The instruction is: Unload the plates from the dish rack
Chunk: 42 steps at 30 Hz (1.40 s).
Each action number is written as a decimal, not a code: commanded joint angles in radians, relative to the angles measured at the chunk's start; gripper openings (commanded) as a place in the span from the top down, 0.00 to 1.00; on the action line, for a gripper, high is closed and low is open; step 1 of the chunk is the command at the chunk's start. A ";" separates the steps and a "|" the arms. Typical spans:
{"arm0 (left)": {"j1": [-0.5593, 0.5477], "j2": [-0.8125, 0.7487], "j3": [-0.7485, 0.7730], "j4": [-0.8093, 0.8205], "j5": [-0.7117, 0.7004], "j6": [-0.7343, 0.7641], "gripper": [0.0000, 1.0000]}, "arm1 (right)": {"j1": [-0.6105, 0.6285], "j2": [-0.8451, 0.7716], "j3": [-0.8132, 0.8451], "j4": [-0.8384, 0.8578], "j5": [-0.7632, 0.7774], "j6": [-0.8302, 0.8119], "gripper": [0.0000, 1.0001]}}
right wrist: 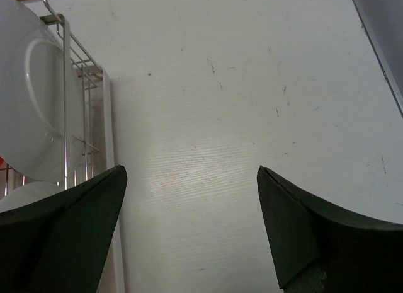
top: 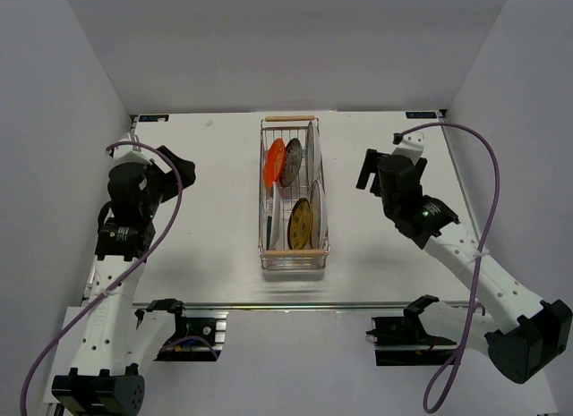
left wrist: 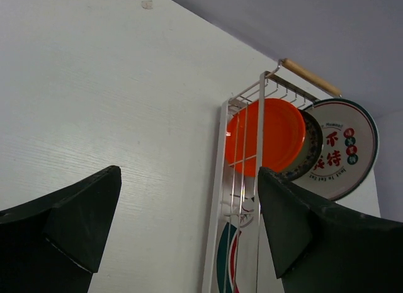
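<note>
The dish rack (top: 267, 201), chrome wire with a wooden handle at each end, lies lengthwise mid-table. In it several plates stand on edge: orange (top: 274, 161), grey patterned (top: 291, 163), yellow with dark pattern (top: 300, 223), and white ones (top: 314, 152). My left gripper (top: 182, 168) is open and empty, left of the rack. My right gripper (top: 366, 170) is open and empty, right of it. The left wrist view shows the gripper (left wrist: 189, 186) open before the rack (left wrist: 221, 179), with the orange plate (left wrist: 267, 135) and a white plate with coloured dots (left wrist: 343, 148). The right wrist gripper (right wrist: 191, 186) is open over bare table.
The white table (top: 206, 246) is walled at the back and both sides. In the right wrist view the rack's wire side (right wrist: 66, 97) and a white plate's back (right wrist: 31, 91) are at the left. A teal and red striped plate (left wrist: 228, 255) shows low in the left wrist view.
</note>
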 commanded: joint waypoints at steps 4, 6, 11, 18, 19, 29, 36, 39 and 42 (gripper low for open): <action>-0.005 0.036 -0.017 0.091 0.144 -0.008 0.02 | -0.003 0.041 0.026 -0.031 0.004 0.088 0.11; 0.007 0.074 -0.025 0.146 0.190 -0.026 0.02 | -0.002 0.056 0.020 -0.017 0.027 0.120 0.11; 0.007 0.134 0.010 0.190 0.427 0.006 0.02 | -0.002 0.052 0.013 -0.046 0.133 0.177 0.11; -0.029 0.132 -0.077 0.370 0.768 -0.025 0.02 | -0.006 0.013 -0.031 -0.054 0.141 0.154 0.11; -0.040 0.125 -0.082 0.372 0.768 -0.023 0.02 | -0.008 0.015 -0.033 -0.059 0.139 0.157 0.11; -0.319 0.279 -0.001 0.266 0.592 0.038 0.02 | -0.023 0.023 -0.042 -0.056 0.115 0.171 0.11; -0.448 0.382 0.072 0.148 0.382 0.069 0.02 | -0.035 0.049 -0.048 -0.065 0.107 0.160 0.11; -0.477 0.401 0.104 0.116 0.310 0.070 0.08 | -0.040 0.059 -0.048 -0.074 0.118 0.157 0.11; -0.505 0.424 0.121 0.106 0.294 0.070 0.19 | -0.048 0.072 -0.049 -0.074 0.116 0.154 0.11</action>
